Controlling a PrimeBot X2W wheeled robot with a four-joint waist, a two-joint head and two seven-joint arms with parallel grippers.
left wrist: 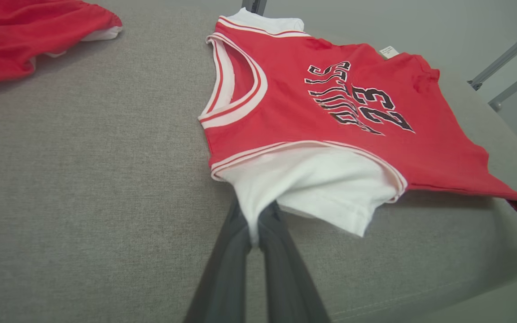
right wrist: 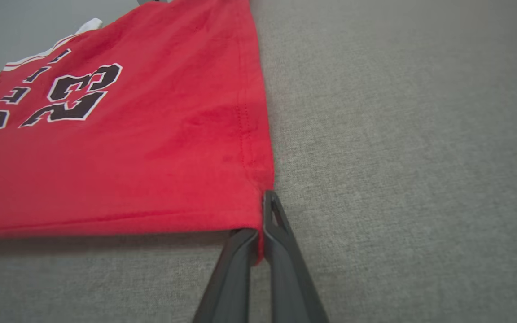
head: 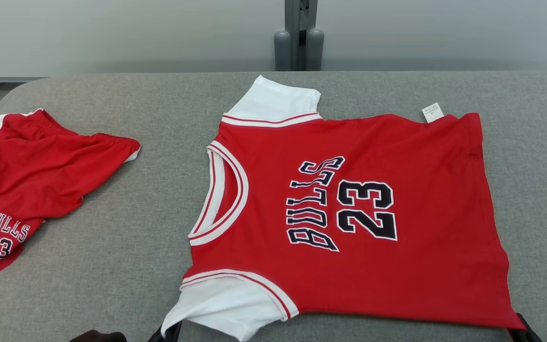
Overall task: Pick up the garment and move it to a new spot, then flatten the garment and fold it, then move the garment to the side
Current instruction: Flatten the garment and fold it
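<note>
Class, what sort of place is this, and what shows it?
Probably a robot test room: a grey fabric-covered table, a bare pale wall and metal frame posts behind it.

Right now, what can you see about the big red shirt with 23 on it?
The jersey is soft-looking red cloth with white sleeves, a striped white-and-red neckline, and BULLS 23 in black, outlined white. It lies spread flat on the grey fabric table, neck toward the robot's left, a small white label at its far hem. The left gripper is shut on the near sleeve, the right gripper on the near hem corner.
</note>
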